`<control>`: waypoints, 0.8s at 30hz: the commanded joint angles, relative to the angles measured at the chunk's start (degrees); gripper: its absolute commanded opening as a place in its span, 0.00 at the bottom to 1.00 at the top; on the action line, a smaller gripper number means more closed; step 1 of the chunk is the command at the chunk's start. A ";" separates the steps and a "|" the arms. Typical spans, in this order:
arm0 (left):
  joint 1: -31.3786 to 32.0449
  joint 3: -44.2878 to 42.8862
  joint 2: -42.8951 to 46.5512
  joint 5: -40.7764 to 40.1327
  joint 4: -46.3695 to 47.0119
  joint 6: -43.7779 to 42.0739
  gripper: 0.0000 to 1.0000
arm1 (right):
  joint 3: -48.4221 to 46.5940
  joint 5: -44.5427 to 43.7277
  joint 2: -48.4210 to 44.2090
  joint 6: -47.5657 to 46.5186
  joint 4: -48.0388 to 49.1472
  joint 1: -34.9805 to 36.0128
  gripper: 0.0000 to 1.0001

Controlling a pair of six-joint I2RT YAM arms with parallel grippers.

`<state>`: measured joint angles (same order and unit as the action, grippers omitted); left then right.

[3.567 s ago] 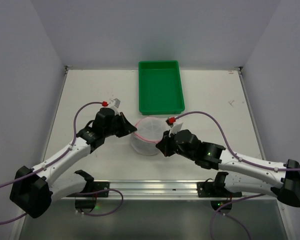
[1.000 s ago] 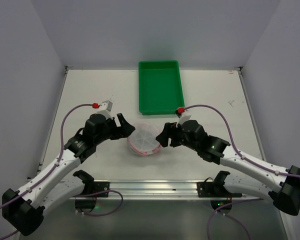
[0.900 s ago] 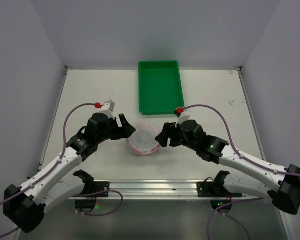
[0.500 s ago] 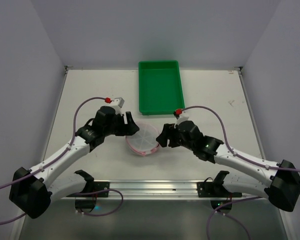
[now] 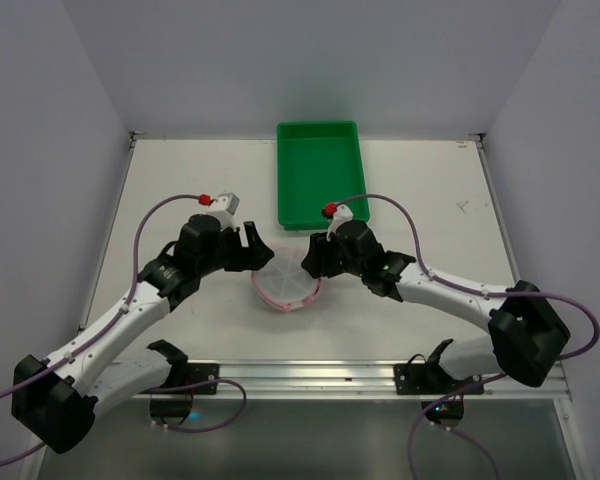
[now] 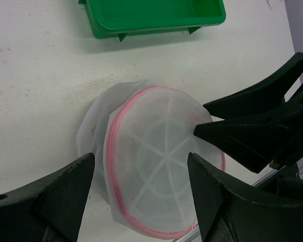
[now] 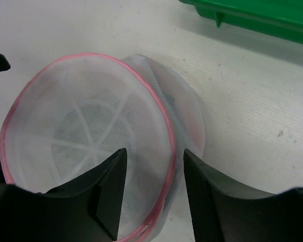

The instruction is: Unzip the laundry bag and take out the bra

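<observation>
Right pincer [image 7: 154,152] has come forward in the last second to the far right side of the small drum-shaped white mesh laundry bag with pink zipper trim [image 5: 288,285]. Its jaws have narrowed to about half apart, with the pink rim between them, not yet pinched as far as I see. Left pincer [image 6: 141,157] stays wide, both fingers at the left side of the bag, and I can make out no grip. The bag lies tilted in the middle of the white desk [image 5: 180,190], on the near side of the green plastic tray [image 5: 322,222]. I judge the right arm is only now taking hold again, and the unzipping has not begun.
</observation>
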<state>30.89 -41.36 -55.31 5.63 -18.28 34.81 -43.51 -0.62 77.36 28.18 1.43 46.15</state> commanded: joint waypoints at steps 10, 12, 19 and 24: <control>-1.45 0.14 1.78 -1.85 -1.67 -1.49 0.78 | -6.42 4.50 4.73 -6.04 4.46 -0.01 0.03; -1.63 0.06 1.61 -1.94 -1.67 -1.41 0.78 | -5.89 2.14 3.33 -6.30 3.93 -0.10 0.00; -3.38 -1.96 0.47 -3.95 -2.89 -1.41 0.78 | -1.50 -14.28 -9.67 -4.98 1.47 -0.10 0.00; -6.89 -5.47 -1.11 -4.49 -3.95 -1.50 0.78 | 5.34 -16.27 -20.47 -8.58 4.88 -0.01 0.00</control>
<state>26.22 -42.44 -55.90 2.63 -22.00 34.81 -41.98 -12.56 61.56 22.59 3.05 46.15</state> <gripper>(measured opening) 0.777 0.023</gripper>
